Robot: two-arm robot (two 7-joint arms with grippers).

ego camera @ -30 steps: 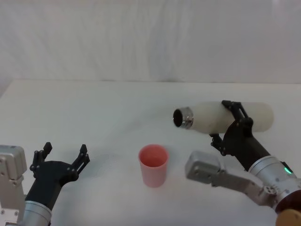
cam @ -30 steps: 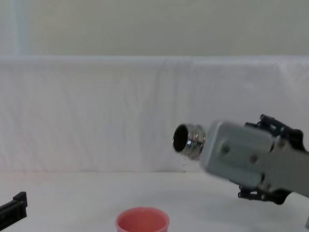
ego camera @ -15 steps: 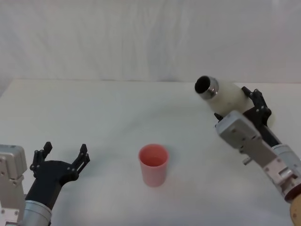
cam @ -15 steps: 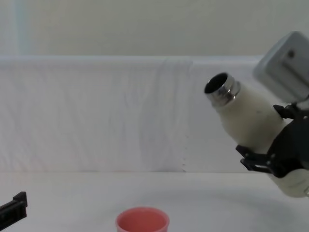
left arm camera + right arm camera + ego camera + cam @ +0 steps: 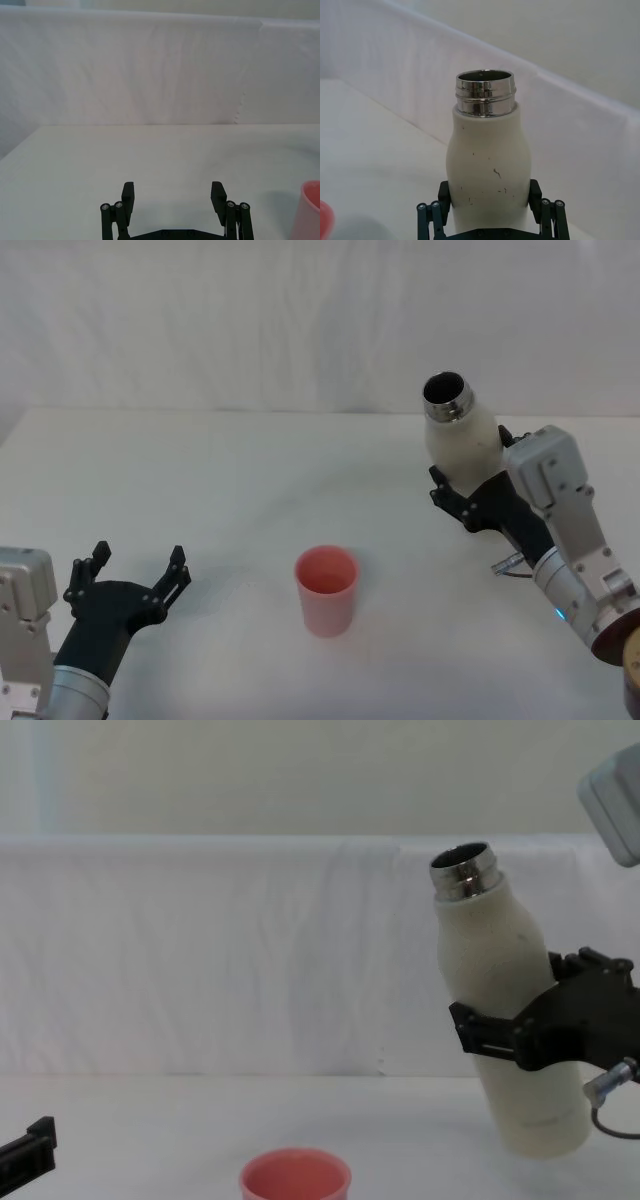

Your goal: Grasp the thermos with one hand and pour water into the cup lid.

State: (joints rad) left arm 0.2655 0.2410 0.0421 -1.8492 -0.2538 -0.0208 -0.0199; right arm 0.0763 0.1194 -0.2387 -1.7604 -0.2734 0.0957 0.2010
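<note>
Right gripper [image 5: 478,502] clamped around the thermos [image 5: 458,445], held nearly upright toward the table's [image 5: 230,470] right edge.
Cup lid [image 5: 326,590] stands near the front edge, centre; left gripper [image 5: 135,575] idles with fingers spread at front left.

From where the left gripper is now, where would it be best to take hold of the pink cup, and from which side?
Probably the cup lid's side wall at mid-height, coming in level from the robot's left. It stands upright, round and open-topped, and the open left gripper waits on that side. The right gripper holds the thermos on the other side.
</note>
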